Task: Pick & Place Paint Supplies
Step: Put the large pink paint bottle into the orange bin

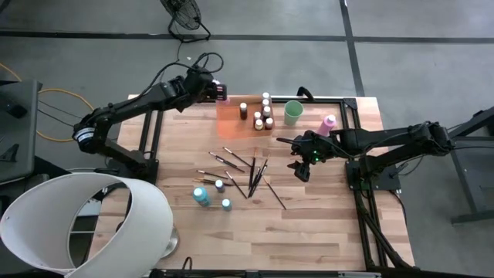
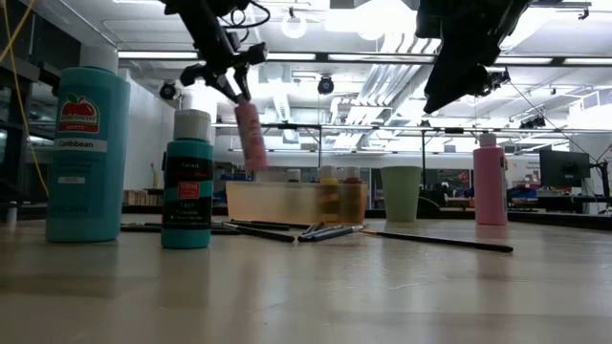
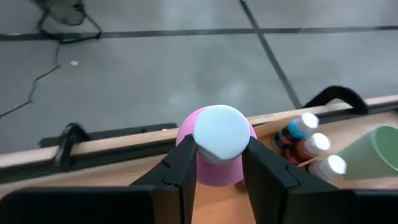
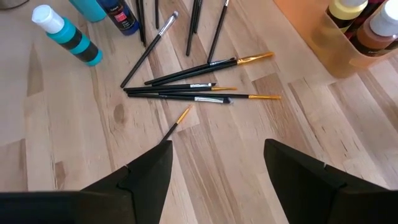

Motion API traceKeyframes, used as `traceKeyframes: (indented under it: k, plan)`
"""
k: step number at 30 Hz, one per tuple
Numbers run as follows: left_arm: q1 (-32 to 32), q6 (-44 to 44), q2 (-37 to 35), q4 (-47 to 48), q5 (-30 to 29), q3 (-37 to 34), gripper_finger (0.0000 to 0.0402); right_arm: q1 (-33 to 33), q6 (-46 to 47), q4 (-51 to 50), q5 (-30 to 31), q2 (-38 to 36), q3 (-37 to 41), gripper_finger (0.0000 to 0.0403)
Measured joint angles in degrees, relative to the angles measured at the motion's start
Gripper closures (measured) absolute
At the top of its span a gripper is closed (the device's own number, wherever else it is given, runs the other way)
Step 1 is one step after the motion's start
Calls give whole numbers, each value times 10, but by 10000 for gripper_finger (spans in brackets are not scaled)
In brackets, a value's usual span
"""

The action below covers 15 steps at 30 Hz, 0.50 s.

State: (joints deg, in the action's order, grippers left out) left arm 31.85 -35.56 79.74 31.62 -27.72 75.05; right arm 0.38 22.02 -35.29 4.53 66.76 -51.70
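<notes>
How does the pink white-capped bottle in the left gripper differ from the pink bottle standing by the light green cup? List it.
The pink white-capped bottle held in the left gripper hangs tilted in the air above the table; the pink bottle by the light green cup stands upright on the wooden table, untouched. The held bottle is near the translucent orange tray; the standing one lies beyond the cup. Both are pink.

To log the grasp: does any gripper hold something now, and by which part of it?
The left gripper holds a pink paint bottle by its white cap, in the air. The right gripper is open and holds nothing.
</notes>
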Motion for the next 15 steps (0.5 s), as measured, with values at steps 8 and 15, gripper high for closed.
traceKeyframes:
  k: [8,15]
  plan:
    - [-4,44,45,-33,15,6,300,0,0,0,0,0,0,156]
    - [-4,43,99,31,-3,80,300,0,2,0,0,0,0,156]
